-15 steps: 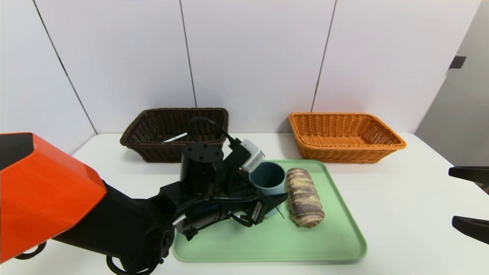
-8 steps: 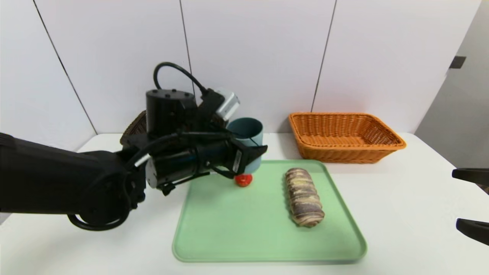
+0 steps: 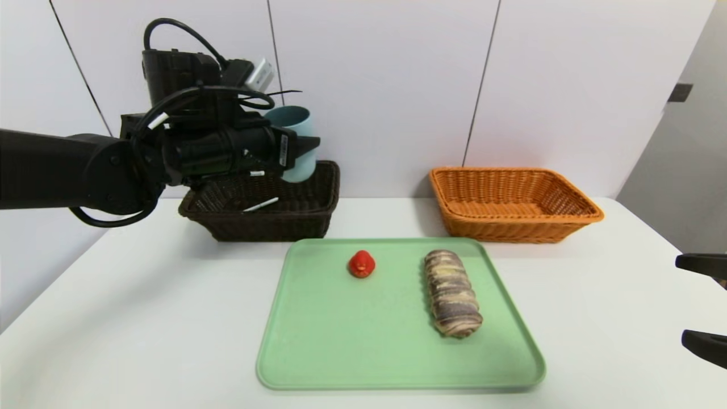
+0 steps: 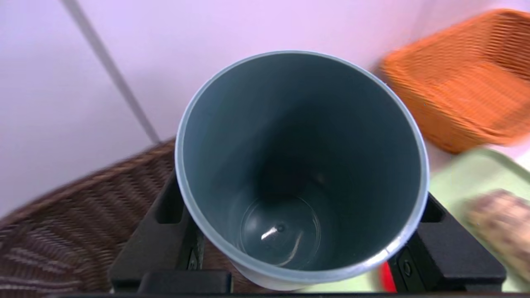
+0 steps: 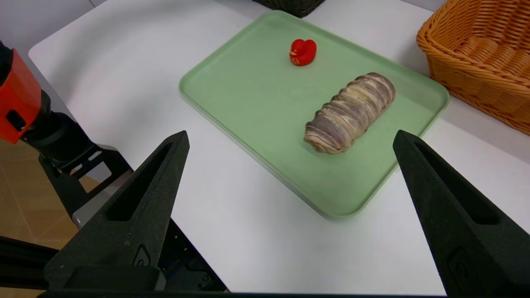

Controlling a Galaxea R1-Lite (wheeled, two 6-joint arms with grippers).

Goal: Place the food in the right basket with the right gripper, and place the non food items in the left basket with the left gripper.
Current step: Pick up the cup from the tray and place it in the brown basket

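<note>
My left gripper [image 3: 304,149] is clamped on the blue cup [image 3: 291,142]. One finger presses each side of the cup, and the cup stands upright with its open top facing up. I hold it up in the air over the near right corner of the dark brown basket [image 3: 227,224], the left one. A thin white stick [image 3: 260,204] lies inside that basket. In my left wrist view I look straight down into the cup [image 4: 298,165], and it has nothing in it.

My right gripper [image 5: 290,207] waits at the right edge of the surface [image 3: 142,318], fingers wide apart, holding nothing.

On the green tray [image 3: 369,352] in the middle sit two things, well apart. A little red duck toy [image 3: 362,264] is near the far side. A long striped bread roll [image 3: 451,292] lies on the right side of the tray.

The orange basket [image 3: 568,227], the right one, is past the tray on the right. I see nothing in it.
</note>
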